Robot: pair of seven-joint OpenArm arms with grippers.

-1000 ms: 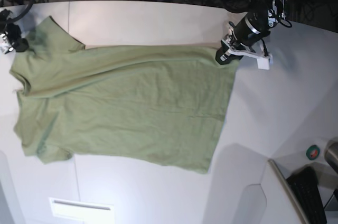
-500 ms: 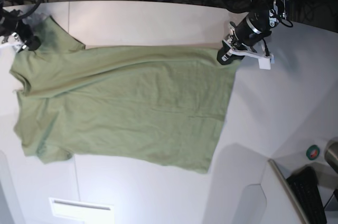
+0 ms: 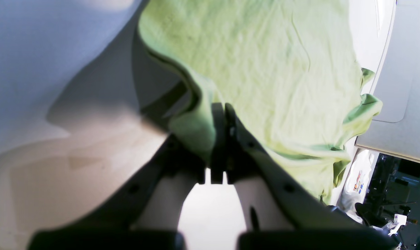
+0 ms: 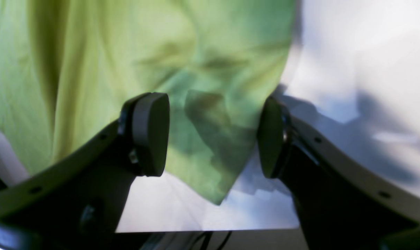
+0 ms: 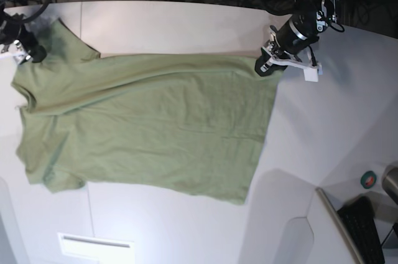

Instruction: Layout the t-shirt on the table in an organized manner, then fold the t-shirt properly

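- One t-shirt (image 5: 143, 124) is seen, spread on one table (image 5: 323, 133).
- Two grippers are counted: the left gripper (image 5: 264, 65) and the right gripper (image 5: 28, 52).
- One roll of tape (image 5: 369, 180) is seen near the table's right edge.

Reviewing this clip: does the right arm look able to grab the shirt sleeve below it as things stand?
Probably yes. The right gripper is open, its pads astride the t-shirt sleeve tip on the table, with the cloth between them.

No readable text, label, brand, number or sign anywhere in these views.
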